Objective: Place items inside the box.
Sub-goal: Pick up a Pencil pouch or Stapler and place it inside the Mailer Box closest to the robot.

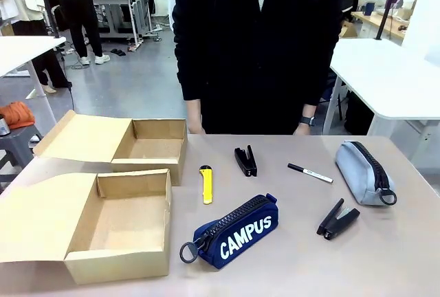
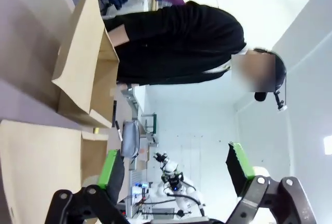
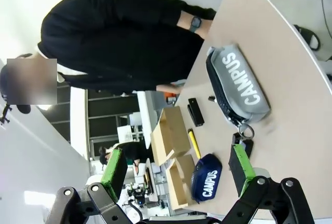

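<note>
Nearest the camera, the front edge of a pale tan table (image 1: 289, 269) is shown. Its matt top runs across to a person in black (image 1: 258, 49) standing at the far side, with one hand (image 1: 196, 130) and the other hand (image 1: 302, 130) at that edge. Beyond, a grey floor (image 1: 137, 84) is seen, flanked by a white table on the left (image 1: 20, 49) and a white table on the right (image 1: 392, 70). A second person (image 1: 79, 5) stands at a workbench far left.

Two open cardboard boxes are set on the tan table's left side. The near box (image 1: 130, 185) has its lid laid flat to the left, and the far box (image 1: 158, 130), just behind it, is opened the same way. All the items lie on the tabletop, outside both boxes.

- **Pouches:** A navy pouch (image 1: 237, 232) lettered "CAMPUS" is laid just right of the near box, zip ring toward the camera. A grey pouch (image 1: 364, 172) is placed at the far right.
- **Tools:** One black clip-like tool (image 1: 245, 161) is seen near the table's middle. Another clip tool (image 1: 337, 219) lies right of the navy pouch, apart from it.
- **Slim items:** A yellow utility knife (image 1: 206, 184) is laid just beside the far box's near-right corner. A black marker (image 1: 309, 172) lies between the middle tool and the grey pouch.

The left gripper (image 2: 174, 164) is seen facing across the boxes with its green pads spread wide and nothing between them. The right gripper (image 3: 176, 164) is likewise spread fully and empty, looking across the grey pouch.
</note>
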`<state>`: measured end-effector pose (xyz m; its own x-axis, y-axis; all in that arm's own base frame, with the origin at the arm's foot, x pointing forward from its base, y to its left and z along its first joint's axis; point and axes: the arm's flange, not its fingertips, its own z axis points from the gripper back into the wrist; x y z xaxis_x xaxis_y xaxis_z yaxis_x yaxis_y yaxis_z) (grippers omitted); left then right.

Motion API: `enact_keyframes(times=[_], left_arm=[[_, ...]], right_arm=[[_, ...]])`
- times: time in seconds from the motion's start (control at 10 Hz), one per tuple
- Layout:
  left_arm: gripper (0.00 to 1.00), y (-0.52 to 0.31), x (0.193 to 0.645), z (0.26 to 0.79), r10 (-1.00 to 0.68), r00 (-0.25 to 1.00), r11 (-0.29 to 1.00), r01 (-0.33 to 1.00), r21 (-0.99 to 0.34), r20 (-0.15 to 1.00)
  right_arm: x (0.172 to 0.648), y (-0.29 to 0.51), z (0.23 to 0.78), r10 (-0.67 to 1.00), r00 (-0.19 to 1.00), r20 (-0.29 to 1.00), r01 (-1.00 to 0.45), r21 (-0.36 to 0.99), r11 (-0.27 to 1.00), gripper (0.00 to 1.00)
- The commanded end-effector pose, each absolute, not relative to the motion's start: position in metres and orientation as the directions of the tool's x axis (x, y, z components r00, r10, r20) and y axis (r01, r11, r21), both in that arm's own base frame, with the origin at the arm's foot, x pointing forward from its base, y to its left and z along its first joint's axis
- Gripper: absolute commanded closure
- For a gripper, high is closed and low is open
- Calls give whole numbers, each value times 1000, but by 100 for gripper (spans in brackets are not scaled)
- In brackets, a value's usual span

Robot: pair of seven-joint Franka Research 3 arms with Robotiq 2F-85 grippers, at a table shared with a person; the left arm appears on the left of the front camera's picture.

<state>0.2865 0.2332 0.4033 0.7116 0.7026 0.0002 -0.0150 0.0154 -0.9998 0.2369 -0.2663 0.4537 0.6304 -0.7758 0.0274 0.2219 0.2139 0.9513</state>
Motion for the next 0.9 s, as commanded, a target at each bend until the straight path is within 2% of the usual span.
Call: enact_keyframes(times=[0.0,0.6,0.7,0.8], left_arm=[[0,238,264,419,665,740,109,37,-993,101],[0,238,264,419,665,740,109,37,-993,101],[0,238,264,419,665,740,109,37,-993,101],[0,238,264,419,665,740,109,37,-993,101]], right_arm=[[229,-265,467,-765,643,38,206,953,221,0],[226,-262,466,-765,643,21,231,948,219,0],[243,-223,479,-642,733,223,120,887,446,0],[256,-183,490,-484,790,377,31,764,644,0]])
